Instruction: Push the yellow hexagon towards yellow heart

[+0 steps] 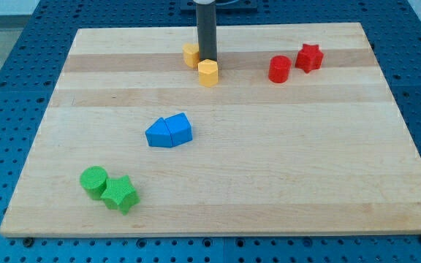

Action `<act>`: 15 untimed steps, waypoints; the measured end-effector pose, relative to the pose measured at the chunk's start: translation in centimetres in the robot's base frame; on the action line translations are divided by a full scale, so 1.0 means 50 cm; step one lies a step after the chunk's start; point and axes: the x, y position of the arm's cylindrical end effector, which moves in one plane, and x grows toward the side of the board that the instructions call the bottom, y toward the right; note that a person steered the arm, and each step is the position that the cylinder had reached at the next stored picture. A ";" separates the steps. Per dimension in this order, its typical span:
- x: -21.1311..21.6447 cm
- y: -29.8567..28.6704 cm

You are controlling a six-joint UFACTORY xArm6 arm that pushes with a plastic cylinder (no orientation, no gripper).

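Observation:
The yellow hexagon [208, 73] stands on the wooden board [269, 161] near the view's top, left of centre. The yellow heart [190, 55] sits just up and to the left of it, a small gap apart, with its right side hidden behind the rod. My tip [207, 60] is at the top edge of the hexagon, between the two yellow blocks, and seems to touch the hexagon. The dark rod rises straight out of the view's top.
A red cylinder [279, 69] and a red star [309, 57] sit together at the top right. Two blue blocks [169, 131] touch each other near the middle. A green cylinder [93, 180] and a green star [119, 194] sit at the bottom left.

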 end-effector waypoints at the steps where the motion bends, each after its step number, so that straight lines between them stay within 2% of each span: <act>1: -0.019 0.074; 2: -0.068 0.174; 4: -0.084 0.402; 5: -0.084 0.403; 6: -0.027 0.386; 7: -0.016 0.385; 8: -0.015 0.417; 9: -0.017 0.531; 10: -0.012 0.557; 12: -0.007 0.528; 13: 0.011 0.462; 14: 0.011 0.452; 15: 0.021 0.354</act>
